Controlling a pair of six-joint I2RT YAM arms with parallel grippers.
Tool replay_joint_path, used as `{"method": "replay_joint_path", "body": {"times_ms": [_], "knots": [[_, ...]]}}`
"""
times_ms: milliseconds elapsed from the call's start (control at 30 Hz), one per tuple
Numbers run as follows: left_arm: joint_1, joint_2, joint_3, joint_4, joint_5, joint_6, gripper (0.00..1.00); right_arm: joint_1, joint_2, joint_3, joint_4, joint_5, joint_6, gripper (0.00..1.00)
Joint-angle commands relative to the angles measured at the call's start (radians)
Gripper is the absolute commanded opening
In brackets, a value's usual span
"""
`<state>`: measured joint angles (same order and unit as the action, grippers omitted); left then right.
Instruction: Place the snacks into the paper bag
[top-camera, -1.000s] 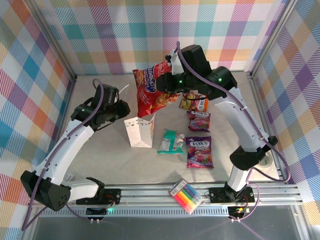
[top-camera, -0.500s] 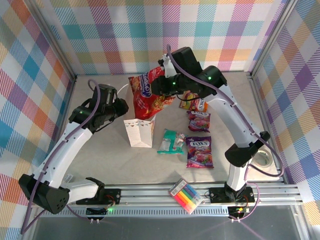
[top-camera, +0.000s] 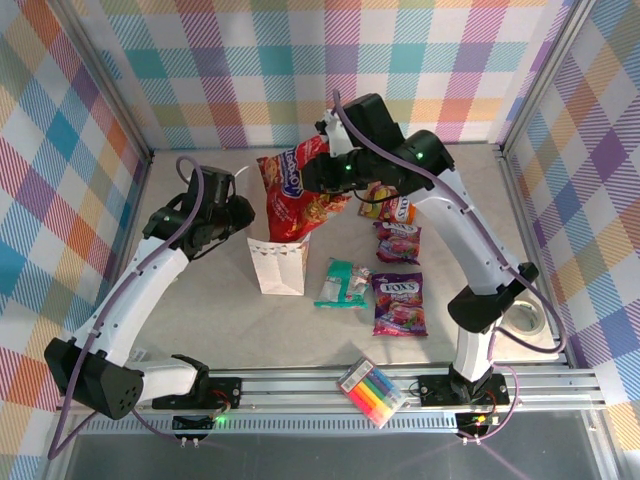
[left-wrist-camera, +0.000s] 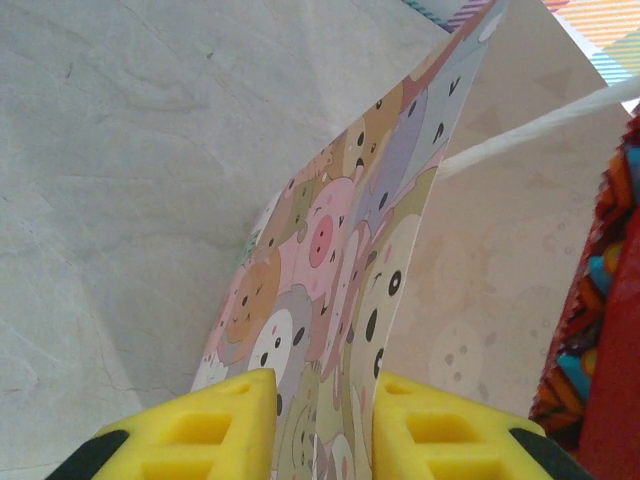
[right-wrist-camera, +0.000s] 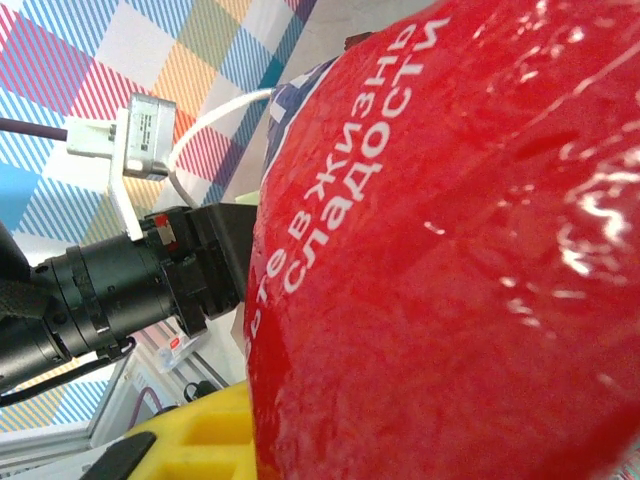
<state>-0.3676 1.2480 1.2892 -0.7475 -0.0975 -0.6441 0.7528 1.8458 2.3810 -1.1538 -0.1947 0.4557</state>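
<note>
- red chip bag (top-camera: 296, 196): hangs tilted in the air, lower end at the open mouth of the paper bag (top-camera: 278, 268); can't tell if it is inside yet
- paper bag stands upright on the table (top-camera: 200, 310), left of centre, mouth up
- right gripper (top-camera: 322, 163): clamped on the chip bag's top end; the right arm reaches far forward and leftward over the table, wrist turned toward the left arm
- left gripper (top-camera: 244, 214): part open, fingers apart at the paper bag's left wall; the left arm is stretched forward, elbow bent, wrist pointing right
- other snacks lie flat right of the paper bag: teal packet (top-camera: 343, 283) nearest, purple candy bag (top-camera: 399, 303) beside it, magenta packet (top-camera: 398, 241) and orange packet (top-camera: 391, 208) further back
- marker pens (top-camera: 373, 392) lie on the front rail, well apart from the snacks
- left wrist view: yellow fingers (left-wrist-camera: 200, 430) on either side of the cartoon-printed wall, plain inner face of the bag, white rope handle (left-wrist-camera: 540, 130), chip bag's edge at the right
- right wrist view: glossy red chip bag close up with white Cyrillic lettering, one yellow finger under it, left arm's wrist behind it
</note>
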Motion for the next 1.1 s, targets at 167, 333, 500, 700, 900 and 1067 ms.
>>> {"method": "replay_joint_path", "body": {"times_ms": [167, 333, 500, 700, 900, 1067], "knots": [[0.016, -0.019, -0.031, 0.060, 0.030, -0.035, 0.28, 0.013, 0.040, 0.069, 0.038, -0.063, -0.016, 0.00], [0.016, -0.022, -0.050, 0.074, 0.047, -0.050, 0.27, 0.016, 0.053, 0.080, 0.038, -0.061, -0.005, 0.00], [0.016, -0.027, -0.062, 0.080, 0.062, -0.053, 0.26, 0.017, 0.063, 0.087, 0.059, -0.063, 0.013, 0.00], [0.016, -0.028, -0.082, 0.091, 0.089, -0.062, 0.25, 0.032, 0.100, 0.107, 0.068, -0.080, 0.032, 0.00], [0.016, -0.041, -0.091, 0.094, 0.098, -0.059, 0.25, 0.047, 0.143, 0.137, 0.060, -0.079, 0.034, 0.00], [0.016, -0.039, -0.056, 0.059, 0.097, -0.019, 0.25, 0.056, 0.152, 0.144, 0.041, -0.050, 0.031, 0.00]]}}
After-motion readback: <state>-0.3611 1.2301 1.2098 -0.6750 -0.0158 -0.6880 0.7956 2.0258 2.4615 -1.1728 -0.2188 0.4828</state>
